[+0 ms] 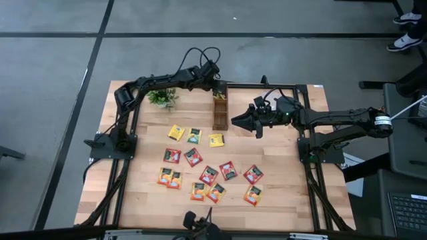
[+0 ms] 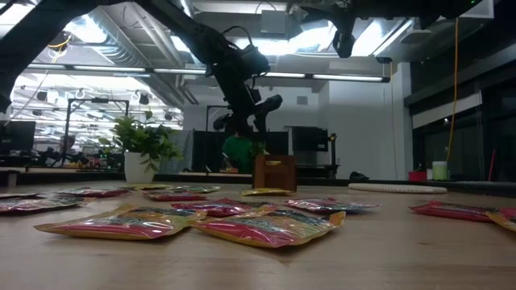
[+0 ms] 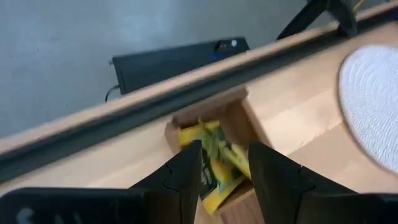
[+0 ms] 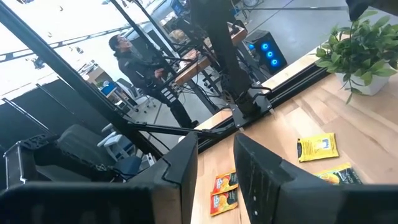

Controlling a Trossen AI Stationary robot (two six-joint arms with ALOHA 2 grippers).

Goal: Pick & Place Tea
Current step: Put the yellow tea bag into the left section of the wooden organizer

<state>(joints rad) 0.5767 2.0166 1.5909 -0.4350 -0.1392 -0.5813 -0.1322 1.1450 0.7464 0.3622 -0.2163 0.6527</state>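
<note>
From above, the left gripper (image 1: 217,81) hangs over the wooden box (image 1: 219,110), sorting tea there; loose tea sachets (image 1: 200,175) lie in front. Its wrist view shows fingers (image 3: 186,174) parted around a yellow sachet (image 3: 214,165). The right gripper (image 4: 214,165) waits, slightly open, empty.

Arms: both dark, jointed, slim tubular links.
Cables: black loops arching over the left arm's wrist end.
Left gripper (image 3: 225,177): two broad, matte black fingers with stepped inner edges.
Right gripper (image 4: 215,168): same blocky black fingers.
Right arm collar: silver ring near the elbow.
</note>
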